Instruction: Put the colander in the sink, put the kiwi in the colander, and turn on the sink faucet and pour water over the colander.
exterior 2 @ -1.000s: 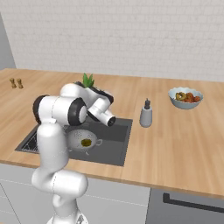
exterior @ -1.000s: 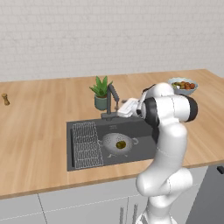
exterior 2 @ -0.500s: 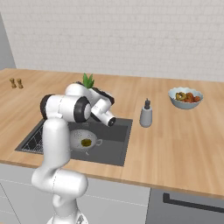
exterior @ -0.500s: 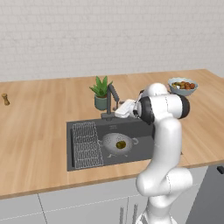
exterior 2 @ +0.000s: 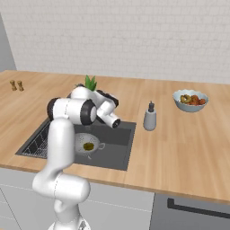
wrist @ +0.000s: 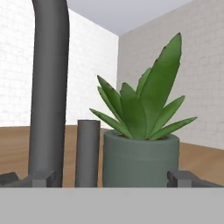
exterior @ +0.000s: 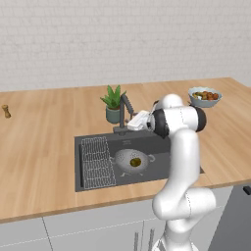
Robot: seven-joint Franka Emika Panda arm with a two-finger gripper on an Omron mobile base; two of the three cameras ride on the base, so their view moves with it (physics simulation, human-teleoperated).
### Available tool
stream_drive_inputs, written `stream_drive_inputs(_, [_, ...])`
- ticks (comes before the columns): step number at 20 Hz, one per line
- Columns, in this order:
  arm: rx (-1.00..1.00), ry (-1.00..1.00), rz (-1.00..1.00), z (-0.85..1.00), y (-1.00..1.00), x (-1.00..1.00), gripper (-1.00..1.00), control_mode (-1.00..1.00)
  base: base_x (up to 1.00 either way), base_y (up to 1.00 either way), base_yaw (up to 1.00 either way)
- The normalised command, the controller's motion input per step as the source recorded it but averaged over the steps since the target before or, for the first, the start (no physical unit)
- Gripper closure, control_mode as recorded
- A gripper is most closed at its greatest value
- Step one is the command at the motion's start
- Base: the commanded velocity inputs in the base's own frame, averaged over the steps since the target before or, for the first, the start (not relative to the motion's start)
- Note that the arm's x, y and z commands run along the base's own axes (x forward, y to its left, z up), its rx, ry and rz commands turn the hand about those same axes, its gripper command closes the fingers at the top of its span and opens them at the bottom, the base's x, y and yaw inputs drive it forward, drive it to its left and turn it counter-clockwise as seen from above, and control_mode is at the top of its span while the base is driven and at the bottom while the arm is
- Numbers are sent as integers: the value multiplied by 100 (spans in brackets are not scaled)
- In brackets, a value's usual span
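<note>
A white robot arm reaches over the sink (exterior: pixel 88 169) set in a wooden bench (exterior: pixel 39 147), its gripper (wrist: pixel 111 180) with fingers spread wide apart and holding nothing, right at the sink faucet (exterior: pixel 123 113) on the sink's back edge. The colander (exterior: pixel 133 162) already sits in the sink, beside the wire rack (exterior: pixel 95 162), and the kiwi (exterior: pixel 135 161) lies inside it, so the step in hand appears to be turning on the water. The next move likely calls for pushing the short upright lever (wrist: pixel 87 153) beside the spout. A potted plant (wrist: pixel 142 144) stands just behind the faucet. The fingertips are mostly cut off, and contact with the faucet cannot be judged.
</note>
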Motion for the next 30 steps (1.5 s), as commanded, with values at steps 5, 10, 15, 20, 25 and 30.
stream_drive_inputs(5, [0,0,-1,-7,0,25,100,-100,0,0,0])
stream_drive_inputs(10, [0,0,-3,0,0,14,100,-100,0,0,0])
stream_drive_inputs(15, [0,0,-10,0,0,13,100,-100,0,0,0])
stream_drive_inputs(20, [3,0,-17,0,-15,10,100,-100,0,0,0])
stream_drive_inputs(25, [5,2,-18,0,-68,25,100,-100,0,0,0])
stream_drive_inputs(30, [15,6,-5,0,-98,42,100,-100,0,0,0])
